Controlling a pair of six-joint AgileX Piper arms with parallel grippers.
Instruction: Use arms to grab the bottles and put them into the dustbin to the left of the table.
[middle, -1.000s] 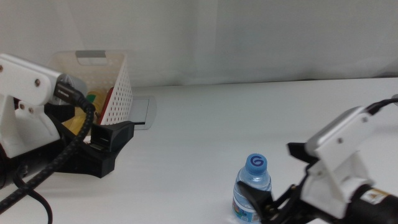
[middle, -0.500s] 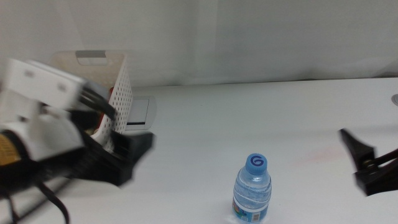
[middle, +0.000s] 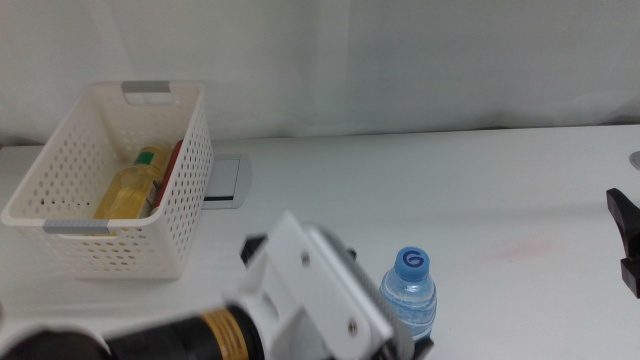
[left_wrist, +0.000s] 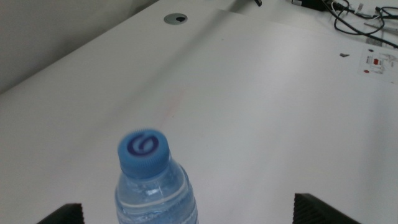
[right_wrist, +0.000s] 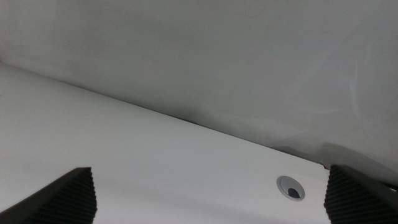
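Claw (left_wrist: 180, 211) jaws spread before ribbed clear water bottle (left_wrist: 152, 186).

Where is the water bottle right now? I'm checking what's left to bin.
The water bottle stands upright on the table, low in the middle view, right of centre, just ahead of the open jaws of the left gripper, well apart from the dustbin.

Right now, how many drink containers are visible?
3: water bottle on the table by the left gripper; yellow-drink bottle and red can in the dustbin. Others may be hidden.
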